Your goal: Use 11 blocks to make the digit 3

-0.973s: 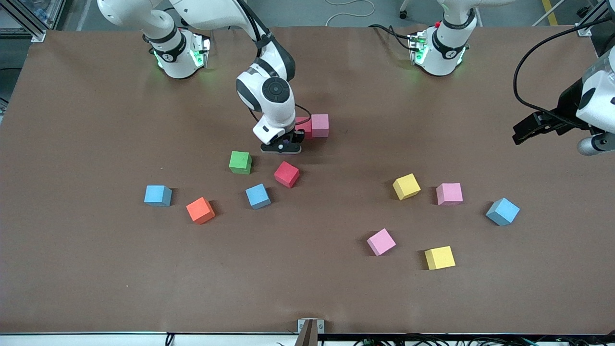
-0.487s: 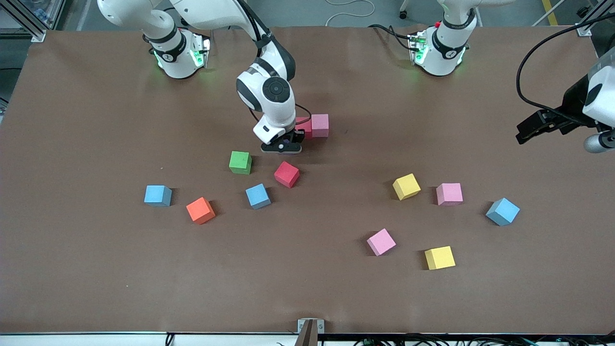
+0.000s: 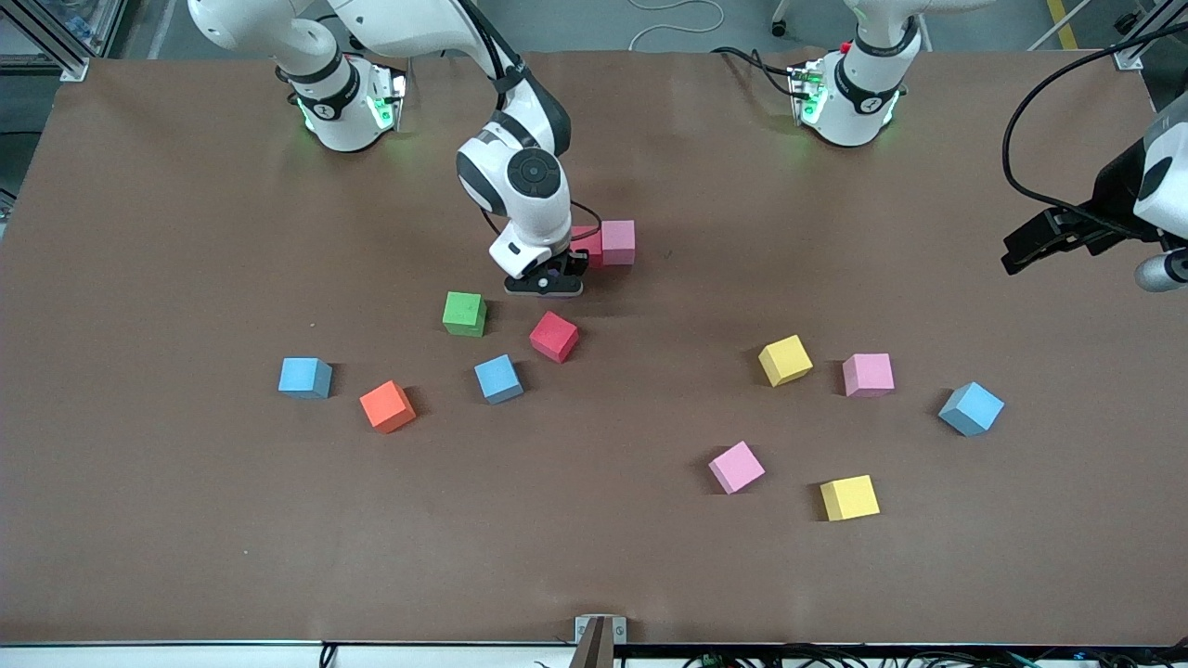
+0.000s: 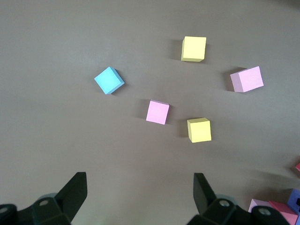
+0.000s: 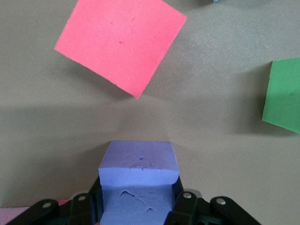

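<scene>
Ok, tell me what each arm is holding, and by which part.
The right gripper clamps the purple block by two opposite side faces. The left gripper holds nothing; its jaws are open.

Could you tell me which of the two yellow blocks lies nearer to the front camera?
The yellow block toward the left arm's end of the table, beside the pink block; the other yellow block lies farther off.
</scene>
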Controlling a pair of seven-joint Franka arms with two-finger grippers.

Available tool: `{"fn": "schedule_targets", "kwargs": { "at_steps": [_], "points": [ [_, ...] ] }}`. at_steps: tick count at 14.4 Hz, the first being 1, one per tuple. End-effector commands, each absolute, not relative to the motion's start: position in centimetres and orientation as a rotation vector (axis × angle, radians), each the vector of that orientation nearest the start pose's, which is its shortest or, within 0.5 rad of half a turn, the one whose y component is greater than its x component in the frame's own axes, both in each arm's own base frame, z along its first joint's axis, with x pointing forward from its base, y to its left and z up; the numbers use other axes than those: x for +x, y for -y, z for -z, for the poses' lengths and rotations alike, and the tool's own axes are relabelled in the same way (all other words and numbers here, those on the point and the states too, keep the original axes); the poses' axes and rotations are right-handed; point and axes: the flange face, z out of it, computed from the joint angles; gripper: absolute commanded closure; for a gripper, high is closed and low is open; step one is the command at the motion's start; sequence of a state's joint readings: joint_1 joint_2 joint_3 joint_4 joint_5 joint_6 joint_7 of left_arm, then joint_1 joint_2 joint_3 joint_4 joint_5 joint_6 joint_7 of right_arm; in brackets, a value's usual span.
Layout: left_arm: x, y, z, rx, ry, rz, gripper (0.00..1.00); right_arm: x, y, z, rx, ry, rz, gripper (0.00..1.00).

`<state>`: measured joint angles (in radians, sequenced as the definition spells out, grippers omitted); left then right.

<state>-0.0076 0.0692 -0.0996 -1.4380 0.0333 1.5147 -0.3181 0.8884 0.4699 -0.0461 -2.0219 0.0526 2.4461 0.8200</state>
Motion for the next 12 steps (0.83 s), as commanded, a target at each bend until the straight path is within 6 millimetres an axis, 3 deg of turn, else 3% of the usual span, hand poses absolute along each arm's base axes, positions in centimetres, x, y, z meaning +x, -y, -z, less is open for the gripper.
{"fn": "schedule_targets", "kwargs": {
  "at_steps": [1,4,5,6,9,12],
  "points": [
    [56.3,5.2,-65.6,-3.089,0.356,0.038,0.00,39.7,-45.5,-19.8,-3.177,-0.011,-0.065,0.82],
    [56.2,5.1,-65.8,-3.088,0.351,0.043,0.00,40.0,-45.6,-19.8,-3.176,-0.011,-0.061,0.79],
    [56.1,5.0,-66.0,-3.091,0.356,0.047,0.00,40.0,-45.5,-19.7,-3.176,-0.016,-0.061,0.63],
    [56.1,5.0,-66.1,-3.090,0.354,0.050,0.00,40.1,-45.5,-19.8,-3.175,-0.012,-0.058,0.01],
    [55.2,3.9,-67.6,-3.082,0.390,0.093,0.00,40.4,-45.3,-19.9,-3.174,0.054,-0.060,0.00],
    [54.7,3.4,-67.7,-3.073,0.389,0.062,0.00,40.5,-44.8,-19.8,-3.191,0.101,-0.091,0.00]
  ]
}}
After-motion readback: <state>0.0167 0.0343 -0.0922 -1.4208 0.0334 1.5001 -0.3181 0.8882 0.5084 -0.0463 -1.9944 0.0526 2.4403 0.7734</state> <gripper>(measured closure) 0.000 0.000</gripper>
